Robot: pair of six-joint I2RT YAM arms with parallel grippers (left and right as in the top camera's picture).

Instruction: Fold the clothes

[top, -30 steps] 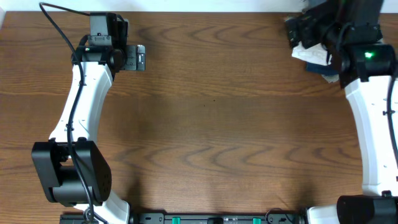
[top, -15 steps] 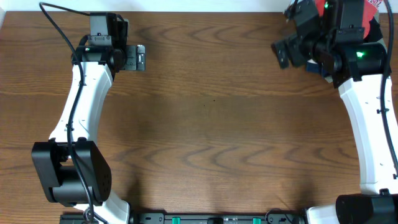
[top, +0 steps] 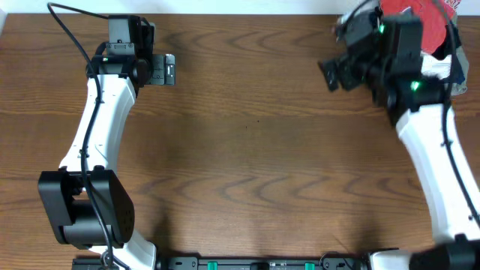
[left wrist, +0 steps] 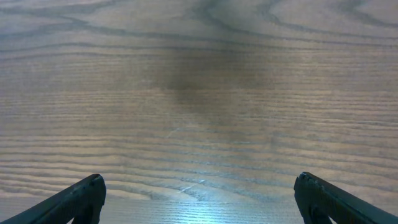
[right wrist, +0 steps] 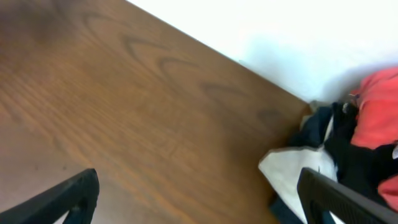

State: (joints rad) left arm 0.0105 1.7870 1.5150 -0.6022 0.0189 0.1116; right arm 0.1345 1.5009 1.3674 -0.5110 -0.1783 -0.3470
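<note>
The coral-red T-shirt (top: 429, 24) lies bunched at the far right corner of the table, partly hidden behind my right arm. It also shows at the right edge of the right wrist view (right wrist: 380, 93). My right gripper (top: 334, 69) is open and empty, to the left of the shirt and apart from it; its fingers are spread wide, one over bare wood and the other over white cloth in the right wrist view (right wrist: 208, 199). My left gripper (top: 163, 70) is open and empty at the far left over bare wood, as the left wrist view (left wrist: 199, 199) shows.
A heap of other garments lies beside the red shirt: a white piece (right wrist: 292, 169) (top: 439, 67), with black (right wrist: 351, 149) cloth on top of it and navy cloth under it. The table's far edge meets a white wall (right wrist: 280, 37).
My right arm has swung left, away from the heap, uncovering more of the red shirt. The gripper stays open and empty. The left arm has not moved.
</note>
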